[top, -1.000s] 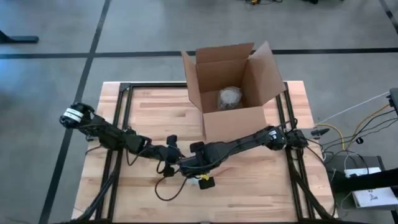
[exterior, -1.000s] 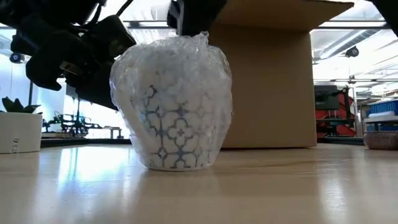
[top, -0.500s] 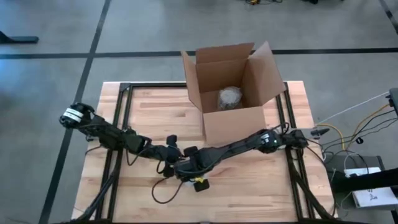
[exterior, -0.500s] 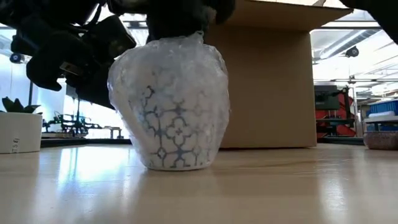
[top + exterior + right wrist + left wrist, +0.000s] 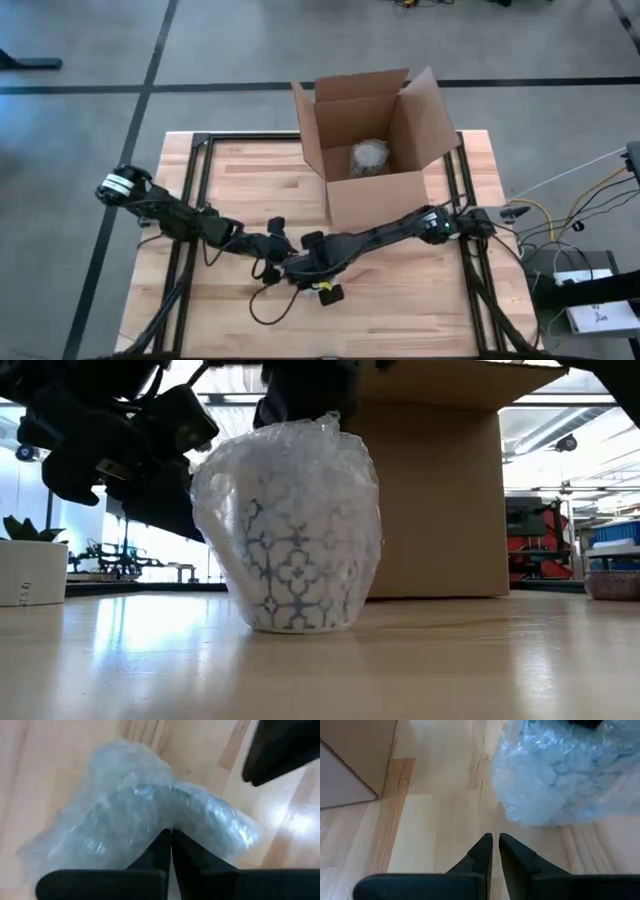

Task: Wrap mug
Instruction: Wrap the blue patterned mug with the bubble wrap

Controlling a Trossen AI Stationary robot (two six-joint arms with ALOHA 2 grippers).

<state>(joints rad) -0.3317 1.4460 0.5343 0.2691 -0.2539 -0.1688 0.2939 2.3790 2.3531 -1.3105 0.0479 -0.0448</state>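
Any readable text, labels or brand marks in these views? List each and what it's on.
None can be read.
White planter: a small dark mark, too small to read.
Cardboard box: no print visible.
Bubble-wrapped mug: only a blue ornamental pattern, no lettering.

White ceramic mug with a blue lattice-and-flower pattern (image 5: pixel 295 565), swathed all round in clear bubble wrap (image 5: pixel 290 465). Stands upright on the wooden table (image 5: pixel 450 660), base flat on the boards. Wrap bunched and gathered over the top, loose and crinkled down the sides, pattern showing through. Sits towards the table's front edge, roughly midway between left and right edges.
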